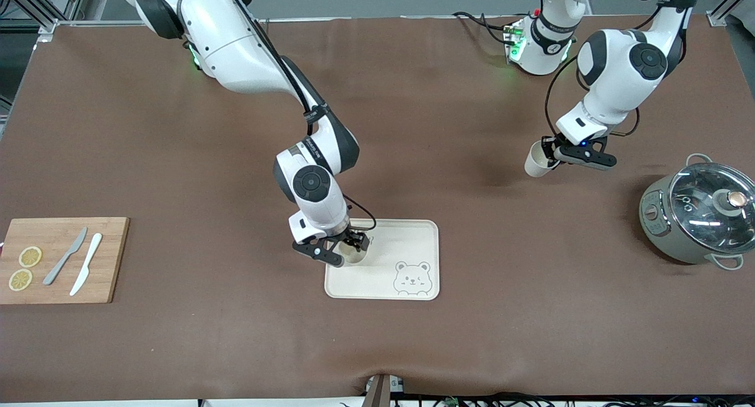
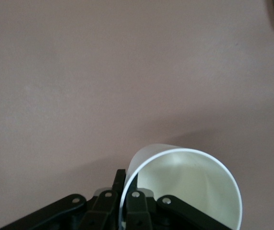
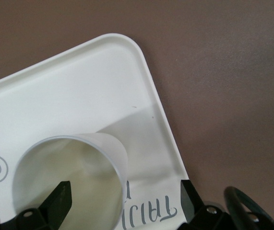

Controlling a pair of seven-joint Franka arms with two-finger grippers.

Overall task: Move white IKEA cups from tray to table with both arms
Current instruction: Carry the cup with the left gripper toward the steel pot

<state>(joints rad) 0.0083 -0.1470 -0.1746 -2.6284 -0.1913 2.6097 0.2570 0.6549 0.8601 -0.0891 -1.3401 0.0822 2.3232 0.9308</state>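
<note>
One white IKEA cup [image 1: 355, 255] stands upright on the bear-printed cream tray [image 1: 407, 242], at its corner toward the right arm's end. My right gripper [image 1: 347, 249] is open over it. In the right wrist view the gripper [image 3: 125, 201] straddles the wall of the cup [image 3: 74, 177], one finger [image 3: 60, 199] in its mouth and the other [image 3: 189, 199] outside over the tray [image 3: 79, 91]. My left gripper [image 1: 551, 153] is shut on the rim of the second cup [image 1: 537, 160] and holds it tilted above the brown table. In the left wrist view the gripper [image 2: 127, 179] pinches the cup's wall [image 2: 189, 184].
A wooden cutting board [image 1: 112, 259] with two lemon slices [image 1: 25, 267], a grey knife [image 1: 65, 256] and a white knife [image 1: 86, 263] lies at the right arm's end. A grey pot with a glass lid [image 1: 699, 215] stands at the left arm's end.
</note>
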